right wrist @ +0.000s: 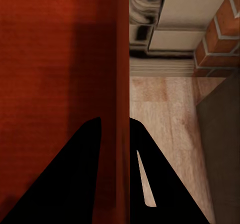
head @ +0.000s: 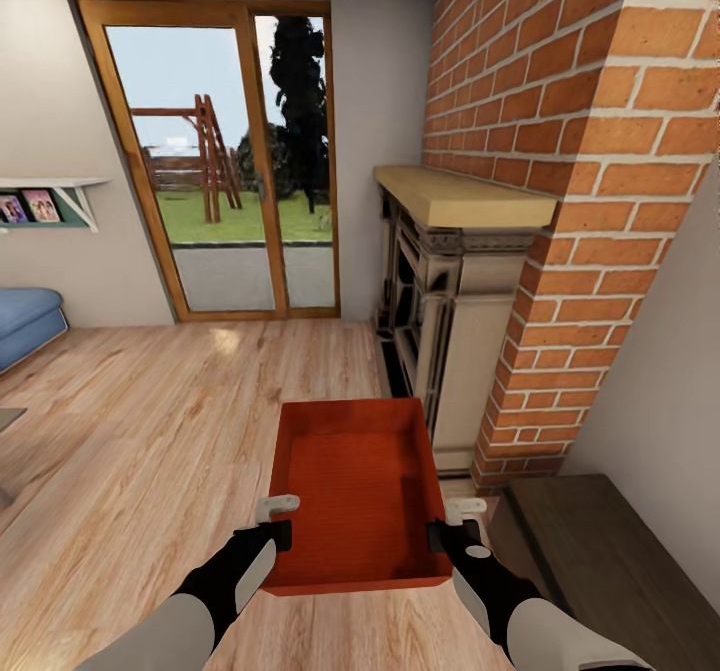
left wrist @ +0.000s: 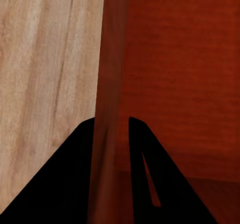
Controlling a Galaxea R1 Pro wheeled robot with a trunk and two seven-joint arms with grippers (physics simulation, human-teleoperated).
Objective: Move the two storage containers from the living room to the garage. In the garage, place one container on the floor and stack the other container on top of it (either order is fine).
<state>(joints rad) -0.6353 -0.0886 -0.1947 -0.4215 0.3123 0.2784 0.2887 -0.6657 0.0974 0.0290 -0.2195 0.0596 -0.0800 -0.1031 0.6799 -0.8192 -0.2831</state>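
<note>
One orange-red storage container (head: 355, 486), open-topped and empty, is held in front of me over the light wood plank floor (head: 150, 431) of the living room. My left gripper (head: 283, 534) is shut on its left wall (left wrist: 107, 83), which runs between the two dark fingers. On the opposite side my right gripper (head: 437, 534) pinches the right wall (right wrist: 120, 58) the same way. Whether the bin's bottom touches the planks I cannot tell. The second container is out of view.
A red brick fireplace (head: 560, 151) with a pale mantel (head: 460, 196) stands close on the right. The dark low cabinet (head: 610, 551) sits by my right arm. A glass door (head: 225, 161) is straight ahead, with the blue sofa (head: 25, 321) at far left.
</note>
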